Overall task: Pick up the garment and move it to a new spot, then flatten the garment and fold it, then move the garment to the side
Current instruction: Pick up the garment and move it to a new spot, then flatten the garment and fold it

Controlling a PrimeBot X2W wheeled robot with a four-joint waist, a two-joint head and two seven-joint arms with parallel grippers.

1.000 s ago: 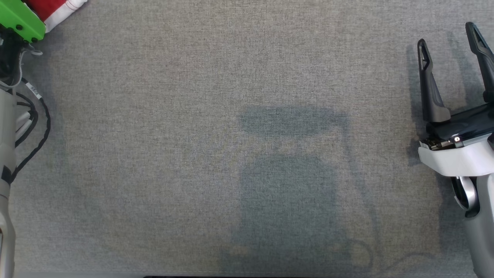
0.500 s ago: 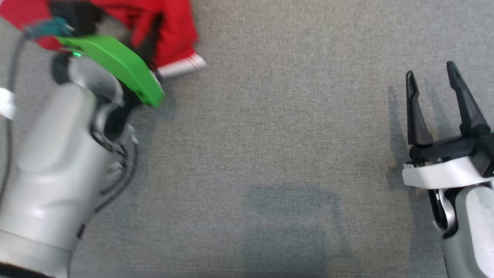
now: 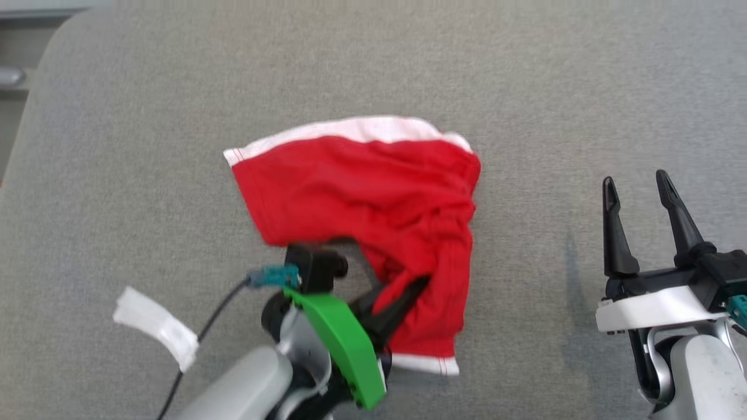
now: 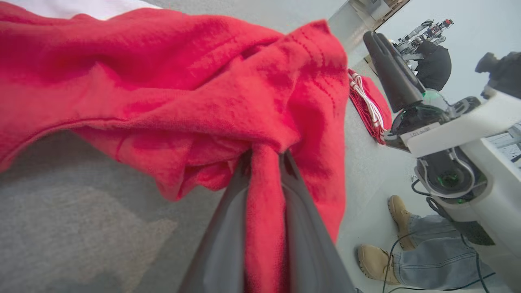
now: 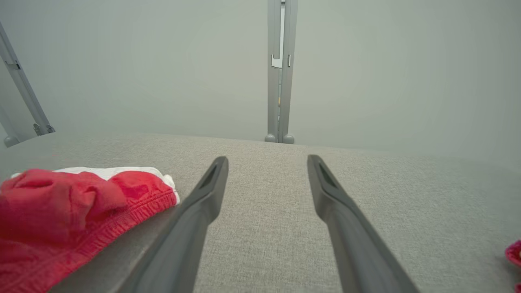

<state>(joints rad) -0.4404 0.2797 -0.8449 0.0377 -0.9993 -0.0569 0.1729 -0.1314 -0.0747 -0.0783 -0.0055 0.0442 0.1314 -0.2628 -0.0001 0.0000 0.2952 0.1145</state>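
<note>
Holding entry, hazards noted: crumpled red knit garment with red waistband and white hem trim (image 3: 362, 192), lying rumpled near the middle of the grey fabric-covered worktop (image 3: 117, 146), one end reaching toward the robot. Left arm's long dark fingers (image 3: 402, 300) are closed on a narrow bunched fold of the red cloth near its lower edge. The left wrist view shows that fold pinched between the two fingers (image 4: 228, 228), with the rest of the cloth loose above. Right arm's long dark fingers (image 3: 613, 233) are spread wide and empty, hovering over bare worktop to the right, well apart from the garment. Likely faults: the pinch takes only a thin ridge, so a quick lift or drag may pull the cloth free. A one-point hold probably lets the piece swing, twist and land more creased, making flattening harder. Dragging across the textured cover may roll the hem under. A second folded red cloth with white stripes (image 4: 366, 101) lies near the right arm and could be swept aside or mistaken for the piece in hand. Black cable with white tape tag (image 3: 154, 326) hangs by the left arm, a possible snag.
</note>
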